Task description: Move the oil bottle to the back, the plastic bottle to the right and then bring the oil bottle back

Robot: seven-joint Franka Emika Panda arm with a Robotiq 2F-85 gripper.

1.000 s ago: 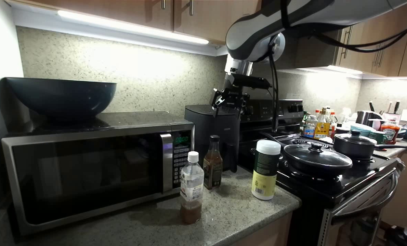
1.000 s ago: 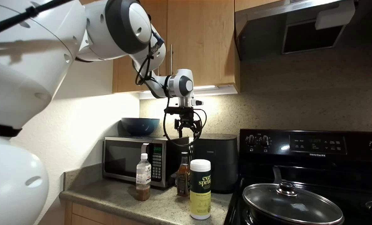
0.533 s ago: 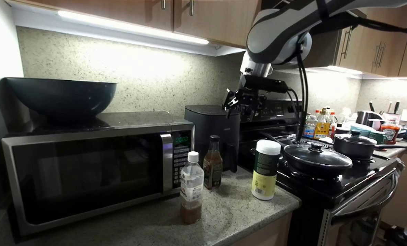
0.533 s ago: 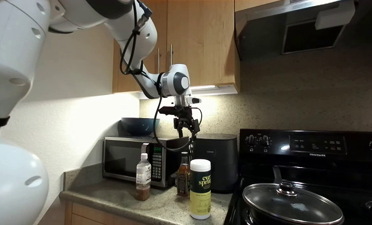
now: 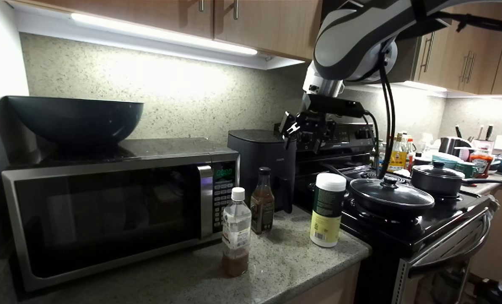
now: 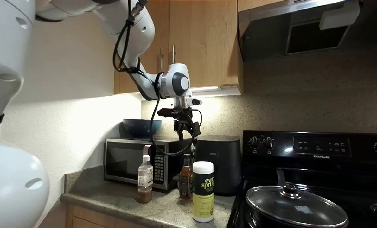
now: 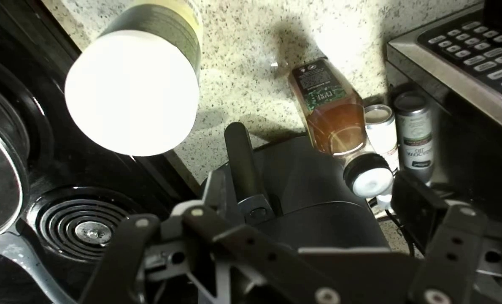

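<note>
The oil bottle (image 5: 263, 207), brown with a dark cap, stands upright on the counter in front of the black air fryer. It shows in both exterior views (image 6: 186, 182), and in the wrist view (image 7: 337, 114) its capped end points toward the jaws. The plastic bottle (image 5: 236, 236), clear with a white cap and brown contents low down, stands upright nearer the counter's front edge, before the microwave. It also shows in an exterior view (image 6: 145, 180) but is out of the wrist view. My gripper (image 5: 302, 144) is open and empty, above the bottles; its spread fingers also show in the wrist view (image 7: 316, 198).
A white-lidded jar (image 5: 327, 211) stands at the counter's right edge by the stove. The air fryer (image 6: 220, 164) and microwave (image 5: 120, 211) stand behind the bottles. Two cans (image 7: 415, 131) show beside the oil bottle. A lidded pan (image 5: 390, 198) is on the stove.
My open gripper has moved right, toward the stove side, and slightly lower in an exterior view; the arm has swung along with it. The bottles and jar have not moved.
</note>
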